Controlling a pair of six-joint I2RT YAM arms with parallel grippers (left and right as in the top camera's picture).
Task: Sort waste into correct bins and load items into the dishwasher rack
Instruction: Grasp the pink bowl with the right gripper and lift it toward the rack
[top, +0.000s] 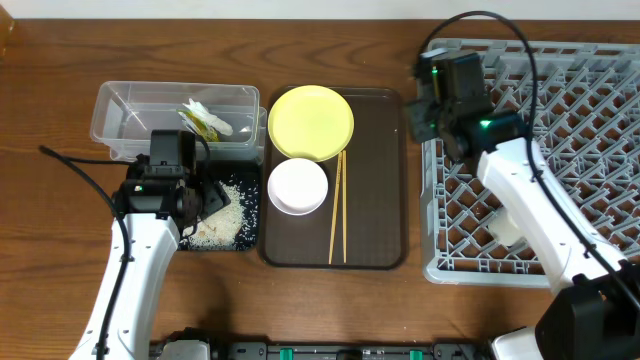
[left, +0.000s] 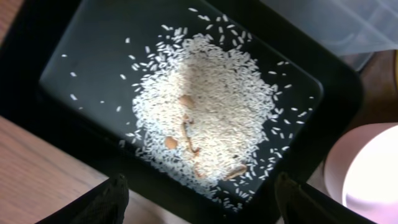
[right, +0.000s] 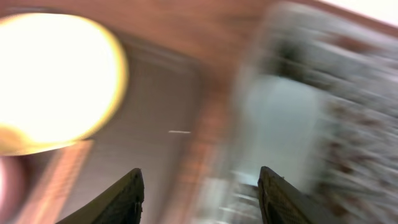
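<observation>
Well, my left tool (left: 199, 180) hangs released, its fingers (left: 106, 202) spread wide with nothing between them, directly over the black tray (left: 81, 68). Below it lies the heap of rice (left: 211, 106), with a few brown bits mixed in. Just beyond the tool sits the clear tub (top: 120, 105), holding the wrapper (top: 205, 120) and some white scrap. To its right the brown tray (top: 375, 180) rests on the wooden surface (top: 50, 250). It carries the white bowl (top: 297, 186) nearest the tool, the yellow plate (top: 311, 122) behind that, and the chopsticks (top: 337, 205) alongside. My right tool (right: 200, 171) is likewise released and empty. It is poised over the far left corner of the grey rack (top: 590, 100). Its own view is blurred, with the plate showing to its left.
</observation>
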